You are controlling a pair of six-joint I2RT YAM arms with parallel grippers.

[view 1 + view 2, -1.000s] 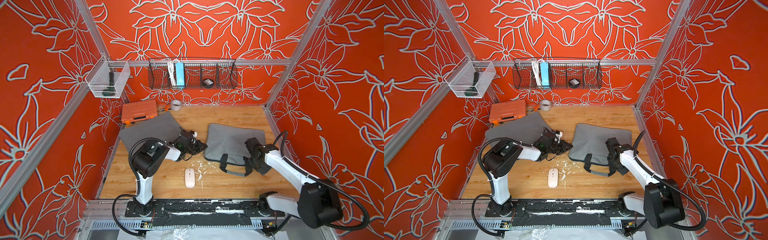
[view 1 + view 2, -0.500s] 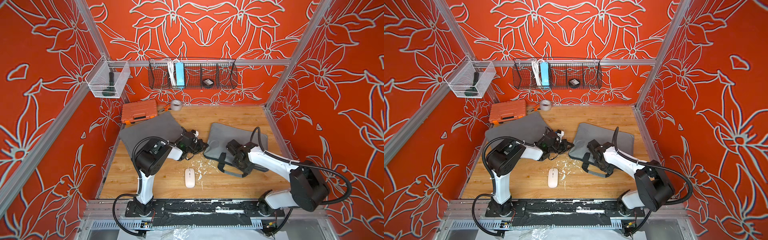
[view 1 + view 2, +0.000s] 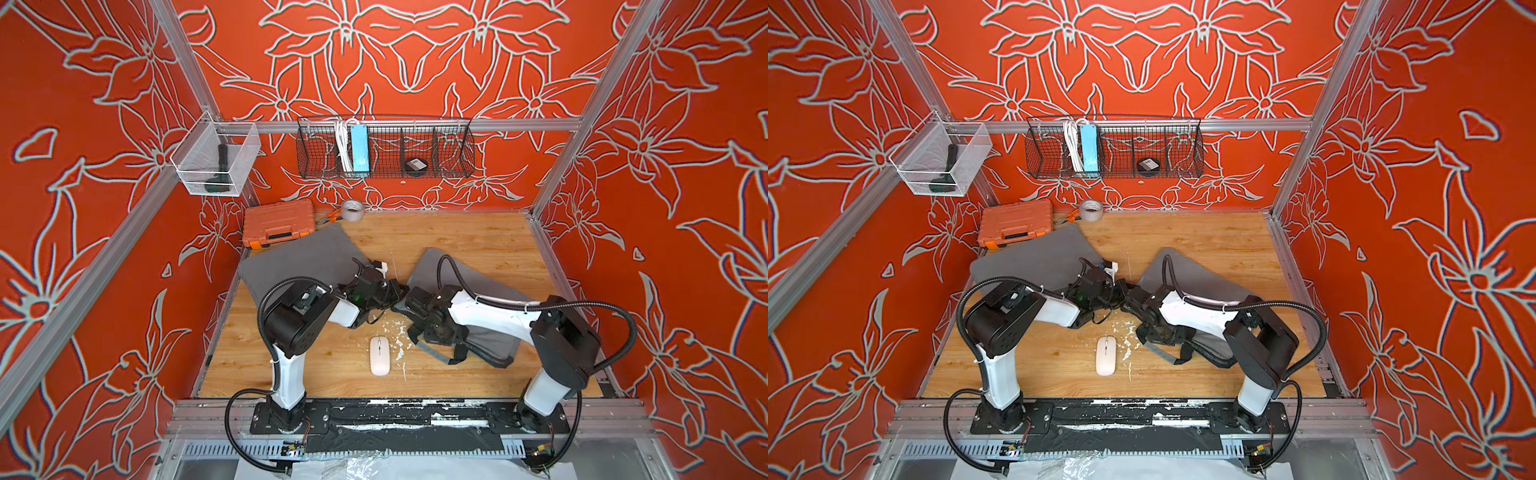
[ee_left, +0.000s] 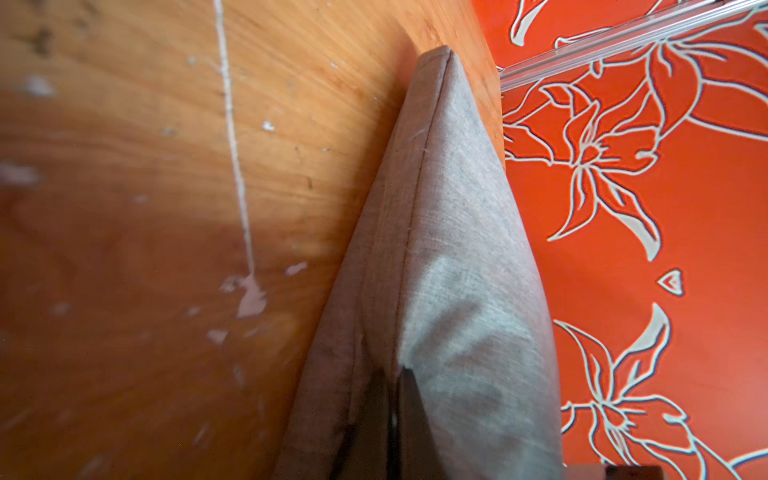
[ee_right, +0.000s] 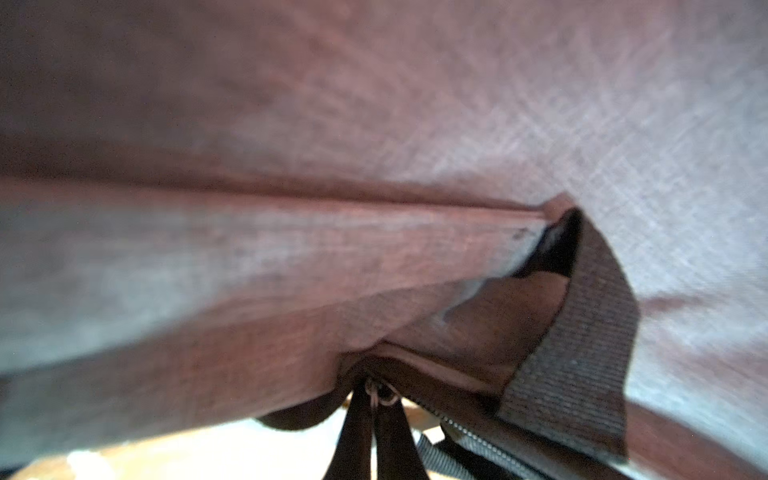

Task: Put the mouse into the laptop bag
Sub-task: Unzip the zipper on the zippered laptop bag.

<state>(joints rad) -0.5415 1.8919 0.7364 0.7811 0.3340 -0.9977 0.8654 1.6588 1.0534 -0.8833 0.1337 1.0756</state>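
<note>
The white mouse point(image 3: 380, 355) point(image 3: 1106, 355) lies on the wooden table, near its front and apart from both grippers. Behind it lies the grey laptop bag point(image 3: 478, 274) point(image 3: 1187, 270). My left gripper point(image 3: 397, 291) point(image 3: 1121, 287) is shut on the fabric edge at the bag's left corner point(image 4: 457, 249), with its fingers point(image 4: 409, 415) pinching the seam. Right beside it, my right gripper point(image 3: 405, 306) point(image 3: 1128, 305) is shut on the bag's zipper pull point(image 5: 380, 392). A little open zipper point(image 5: 469, 436) and a handle strap point(image 5: 582, 332) show there.
A second grey sleeve point(image 3: 303, 257) lies at the back left, under my left arm. An orange tool case point(image 3: 277, 222) and a tape roll point(image 3: 352, 210) sit at the back wall. A wire basket point(image 3: 384, 147) and a clear bin point(image 3: 216, 164) hang above.
My right gripper has travelled left along the bag's front edge, from the right side to the left corner. The left gripper stays at that corner. The mouse has not moved.
</note>
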